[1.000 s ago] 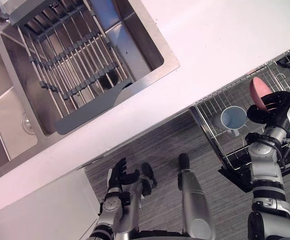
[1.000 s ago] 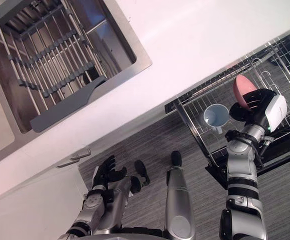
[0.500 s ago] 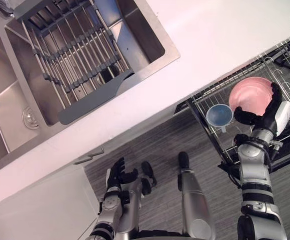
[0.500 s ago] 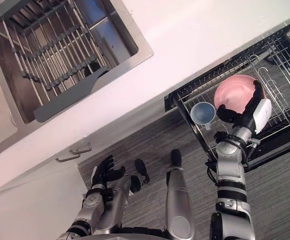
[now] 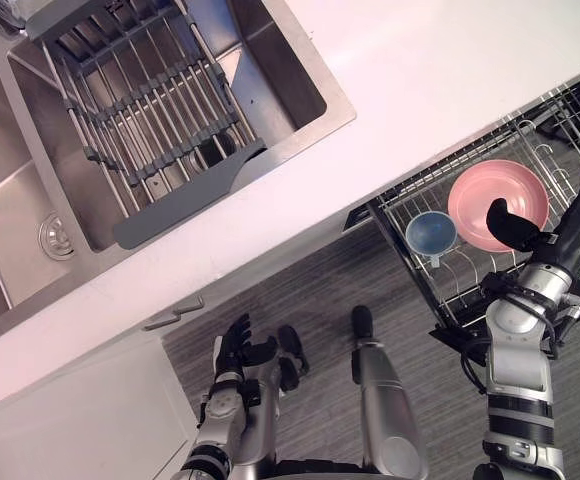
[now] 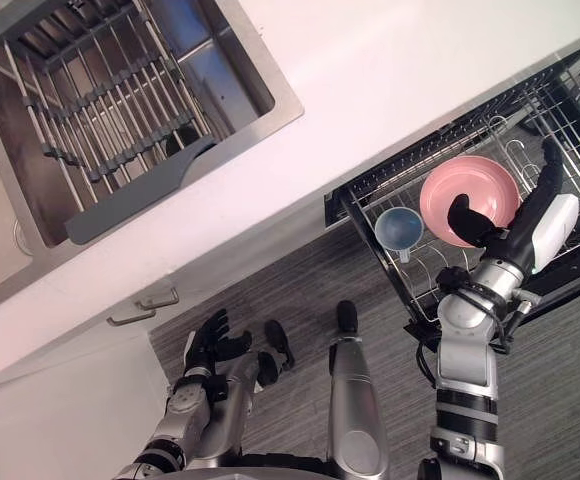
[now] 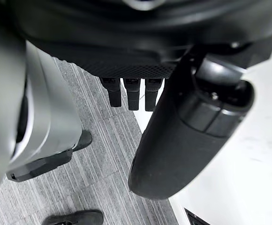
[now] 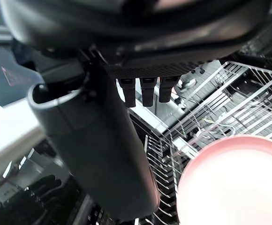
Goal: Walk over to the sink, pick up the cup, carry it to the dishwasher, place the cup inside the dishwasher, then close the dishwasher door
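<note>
Quickly, left eye view: the cup [image 5: 431, 234], pale blue, is seen lying in the pulled-out dishwasher rack [image 5: 455, 288], mouth turned toward the camera. It lies just beside a pink bowl [image 5: 485, 190] in the same rack; whether the two touch cannot be told. The right hand [image 5: 568, 222] is held open above the rack, its thumb overlapping the bowl's near rim, nothing gripped. The cup lies apart from that hand. The rack sticks out from under the white desk [image 5: 450, 70]. A steel sink [image 5: 305, 95] is set in the desk well apart from the rack, and a grey slatted drainer [image 5: 150, 115] is laid across it. The left hand [image 5: 238, 348] is hung low over the grey floor [image 5: 310, 270], empty.

Right eye view: the same layout is shown, the cup between the rack's edge and the bowl.

Left wrist view: the left hand's fingers [image 7: 132, 93] are seen loosely straight and side by side, thumb apart, nothing held. Floor and a white panel [image 7: 248, 154] are seen past them.

Right wrist view: the right hand's fingers [image 8: 147, 90] are stretched out, spread away from the thumb, with the pink bowl and the rack's wires beyond.
</note>
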Controlling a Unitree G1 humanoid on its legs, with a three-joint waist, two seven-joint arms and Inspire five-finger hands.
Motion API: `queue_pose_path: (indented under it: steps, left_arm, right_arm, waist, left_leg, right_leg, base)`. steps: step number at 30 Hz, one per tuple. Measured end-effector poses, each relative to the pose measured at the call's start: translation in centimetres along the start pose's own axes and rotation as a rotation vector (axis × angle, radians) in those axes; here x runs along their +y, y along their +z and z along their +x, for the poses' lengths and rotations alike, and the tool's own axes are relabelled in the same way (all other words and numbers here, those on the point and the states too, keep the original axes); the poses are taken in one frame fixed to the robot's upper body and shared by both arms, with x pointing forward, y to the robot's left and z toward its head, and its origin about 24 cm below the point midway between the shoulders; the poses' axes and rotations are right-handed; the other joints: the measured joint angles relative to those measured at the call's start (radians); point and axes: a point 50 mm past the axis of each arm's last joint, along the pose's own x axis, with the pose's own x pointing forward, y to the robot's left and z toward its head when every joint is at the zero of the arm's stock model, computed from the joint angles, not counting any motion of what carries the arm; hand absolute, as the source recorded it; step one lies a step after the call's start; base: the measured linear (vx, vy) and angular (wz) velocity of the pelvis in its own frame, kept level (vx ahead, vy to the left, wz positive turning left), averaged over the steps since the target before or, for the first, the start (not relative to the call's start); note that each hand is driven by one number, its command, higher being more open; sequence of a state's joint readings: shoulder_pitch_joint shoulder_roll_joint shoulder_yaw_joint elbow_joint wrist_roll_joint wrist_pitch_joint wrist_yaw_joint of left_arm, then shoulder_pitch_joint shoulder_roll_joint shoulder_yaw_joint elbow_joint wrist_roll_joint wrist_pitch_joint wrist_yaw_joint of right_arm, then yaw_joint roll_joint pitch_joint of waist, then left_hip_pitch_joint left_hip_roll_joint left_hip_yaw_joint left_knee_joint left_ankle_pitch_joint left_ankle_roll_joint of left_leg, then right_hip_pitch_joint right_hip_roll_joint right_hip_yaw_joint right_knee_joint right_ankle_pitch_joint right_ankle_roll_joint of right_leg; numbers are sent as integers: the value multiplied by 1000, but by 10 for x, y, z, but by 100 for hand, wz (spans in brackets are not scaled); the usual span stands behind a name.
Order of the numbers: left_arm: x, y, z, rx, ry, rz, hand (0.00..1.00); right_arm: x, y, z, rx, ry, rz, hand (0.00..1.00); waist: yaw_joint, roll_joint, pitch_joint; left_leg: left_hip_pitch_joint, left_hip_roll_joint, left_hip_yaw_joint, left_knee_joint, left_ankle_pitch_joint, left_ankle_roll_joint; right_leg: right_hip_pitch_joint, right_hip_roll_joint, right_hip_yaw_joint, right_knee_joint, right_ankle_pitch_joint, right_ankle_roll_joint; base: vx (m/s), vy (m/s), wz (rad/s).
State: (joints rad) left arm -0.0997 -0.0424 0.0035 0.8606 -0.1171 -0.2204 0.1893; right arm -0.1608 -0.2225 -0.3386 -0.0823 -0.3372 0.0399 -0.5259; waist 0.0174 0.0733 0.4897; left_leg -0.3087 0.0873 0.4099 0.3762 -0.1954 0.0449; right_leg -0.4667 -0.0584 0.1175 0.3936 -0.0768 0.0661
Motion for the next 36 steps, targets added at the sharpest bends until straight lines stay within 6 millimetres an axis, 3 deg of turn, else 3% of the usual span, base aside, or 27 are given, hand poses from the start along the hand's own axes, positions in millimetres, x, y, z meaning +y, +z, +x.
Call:
queue_pose_path:
  steps: [8,12,14,20,28,32,36]
  left_arm:
    - [5,-3,1,30,1,3,90]
    - [14,-8,0,61,13,3,90]
    - [18,-17,-3,100,13,14,90]
    - [28,-33,-12,150,31,9,90]
    - [36,-40,-16,171,49,2,90]
    - [38,-39,-16,170,61,-10,90]
    - [40,-40,-16,170,63,-7,90]
  right_arm:
    - [-30,-23,-49,102,19,69,90]
    - [-51,-52,-75,275,18,164,90]
    - [-60,-70,-88,381,17,199,90]
    - [-77,-106,-113,585,-8,270,90]
    - [-97,-141,-135,778,-128,390,90]
    - [-99,-150,-142,829,-173,473,90]
    - [-88,-156,-143,866,-201,606,90]
  waist:
    - [-5,-47,-13]
    - [-11,-84,-42]
    - [-18,-97,-83]
    - [-27,-97,-153]
    - [-35,-96,-175]
    - [-34,-96,-175]
    - [-34,-96,-175]
  left_leg:
    - [73,12,-6,-25,-4,-7]
    - [105,18,-8,-36,-8,-14]
    - [117,21,-7,-39,-9,-15]
    - [159,21,-6,-62,-10,-20]
    - [184,23,-2,-79,-15,-27]
    - [185,32,14,-65,-21,-37]
    - [185,49,42,-34,-36,-48]
  right_leg:
    - [90,10,-19,-49,-1,-3]
    - [130,15,-31,-70,-5,-9]
    - [150,15,-36,-86,-6,-9]
    - [195,14,-47,-114,-11,-10]
    - [201,18,-56,-98,-31,-18]
    - [188,26,-45,-74,-43,-23]
    - [164,42,-20,-31,-64,-28]
  base:
    - [30,-12,1]
    - [52,-18,3]
    - [61,-12,4]
    - [38,-3,3]
    - [-4,-7,3]
    - [20,-25,-11]
    - [14,-33,-22]
